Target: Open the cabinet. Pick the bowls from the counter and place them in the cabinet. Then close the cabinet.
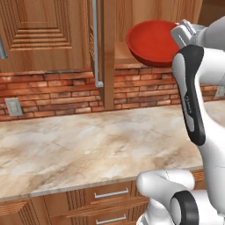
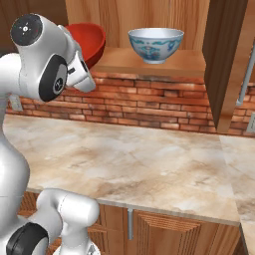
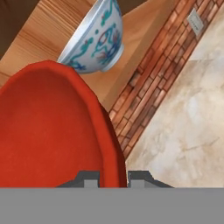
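The marbled counter (image 2: 139, 164) lies nearest, bare stone under the raised arm. Above it the gripper (image 3: 113, 177) is clamped on the rim of the red bowl (image 1: 151, 41) — one fingertip (image 3: 89, 180) inside the rim, the other outside — holding it tilted at the cabinet's (image 1: 107, 52) open shelf edge. Farther in, the white-blue bowl (image 2: 156, 44) stands upright on the cabinet shelf (image 2: 149, 62).
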You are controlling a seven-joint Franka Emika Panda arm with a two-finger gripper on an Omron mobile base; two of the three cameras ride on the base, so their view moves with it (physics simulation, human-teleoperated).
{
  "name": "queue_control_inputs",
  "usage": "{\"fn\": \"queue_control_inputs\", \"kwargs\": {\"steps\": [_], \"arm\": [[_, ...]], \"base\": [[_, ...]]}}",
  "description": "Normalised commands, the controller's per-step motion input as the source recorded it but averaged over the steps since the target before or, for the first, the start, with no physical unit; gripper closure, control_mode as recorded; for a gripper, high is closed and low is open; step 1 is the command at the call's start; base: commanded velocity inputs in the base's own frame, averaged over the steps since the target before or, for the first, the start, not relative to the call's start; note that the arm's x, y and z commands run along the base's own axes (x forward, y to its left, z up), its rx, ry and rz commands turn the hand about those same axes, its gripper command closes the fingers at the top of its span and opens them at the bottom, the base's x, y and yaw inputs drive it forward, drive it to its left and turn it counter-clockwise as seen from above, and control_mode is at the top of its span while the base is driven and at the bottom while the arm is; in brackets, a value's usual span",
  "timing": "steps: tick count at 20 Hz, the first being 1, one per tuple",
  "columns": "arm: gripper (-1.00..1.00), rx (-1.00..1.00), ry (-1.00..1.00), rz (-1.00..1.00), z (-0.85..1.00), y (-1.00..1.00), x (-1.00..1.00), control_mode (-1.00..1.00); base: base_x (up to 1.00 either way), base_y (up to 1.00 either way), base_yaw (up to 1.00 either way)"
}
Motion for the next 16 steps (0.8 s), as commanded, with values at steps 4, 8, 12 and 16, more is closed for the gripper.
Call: {"fn": "queue_control_inputs", "kwargs": {"steps": [4, 8, 12, 16], "arm": [[1.0, 0.0, 0.01, 0.0, 0.0, 0.0, 0.4, -1.0], [1.0, 0.0, 0.0, 0.0, 0.0, 0.01, 0.42, -1.0], [1.0, 0.0, 0.0, 0.0, 0.0, 0.08, 0.4, -1.0], [1.0, 0.01, 0.03, 0.0, 0.0, 0.16, 0.45, -1.0]], "base": [[0.0, 0.0, 0.0], [0.0, 0.0, 0.0], [0.0, 0.0, 0.0], [0.0, 0.0, 0.0]]}}
